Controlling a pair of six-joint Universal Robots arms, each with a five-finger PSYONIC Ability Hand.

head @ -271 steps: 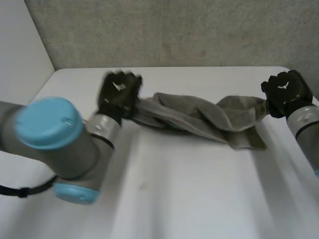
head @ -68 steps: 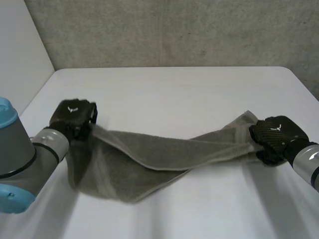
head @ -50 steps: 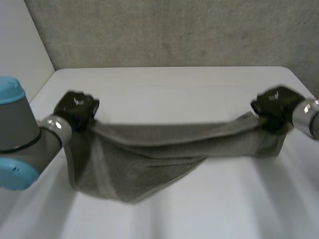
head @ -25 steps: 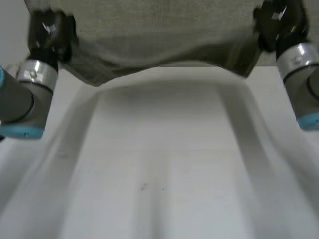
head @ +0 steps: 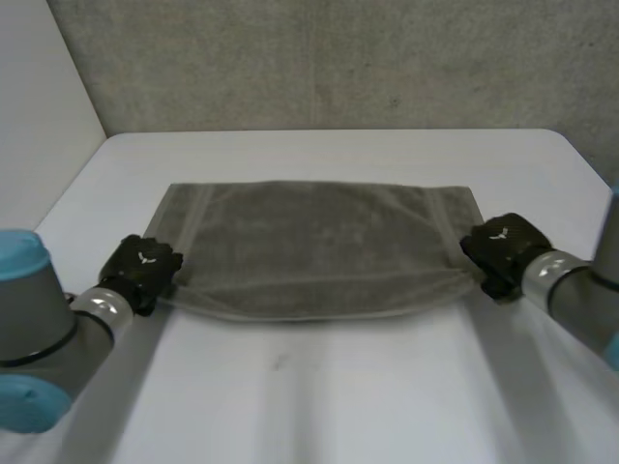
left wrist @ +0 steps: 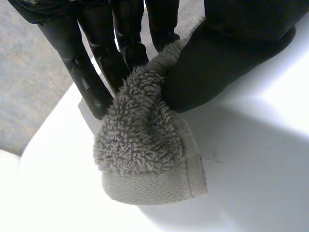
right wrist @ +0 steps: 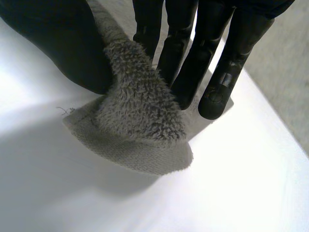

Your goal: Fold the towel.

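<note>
You'll see the grey towel (head: 319,246) spread flat on the white bench (head: 338,387), with a rough grey wall (head: 338,58) beyond it. The left robot hand (head: 142,271) pinches the towel's near left corner between thumb and fingers. The right robot hand (head: 503,253) pinches its near right corner likewise.

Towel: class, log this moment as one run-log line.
towel spread flat on table | left hand pinches its near left corner | right hand pinches its near right corner | fold not yet made
</note>
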